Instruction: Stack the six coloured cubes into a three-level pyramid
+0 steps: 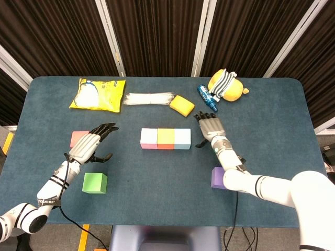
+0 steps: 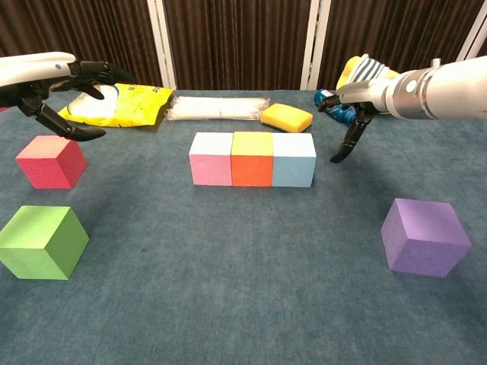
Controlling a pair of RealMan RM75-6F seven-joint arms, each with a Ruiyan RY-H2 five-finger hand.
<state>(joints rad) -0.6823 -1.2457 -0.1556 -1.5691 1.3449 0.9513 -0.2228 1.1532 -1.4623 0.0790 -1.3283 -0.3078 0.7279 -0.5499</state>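
Observation:
A pink cube (image 1: 149, 138), an orange cube (image 1: 166, 138) and a light blue cube (image 1: 182, 138) stand touching in a row at mid-table, also the pink cube (image 2: 211, 158), orange cube (image 2: 252, 158) and blue cube (image 2: 294, 160) in the chest view. My right hand (image 1: 210, 128) hangs open just right of the blue cube, apart from it. A purple cube (image 2: 423, 236) lies near the right front. My left hand (image 1: 93, 144) hovers open beside the red cube (image 1: 79, 138), with the green cube (image 1: 95, 182) in front of it.
Along the far side lie a yellow bag (image 1: 98, 93), a white bundle (image 1: 149, 98), a yellow sponge (image 1: 181, 104), a blue object (image 1: 205, 95) and a yellow plush toy (image 1: 226, 86).

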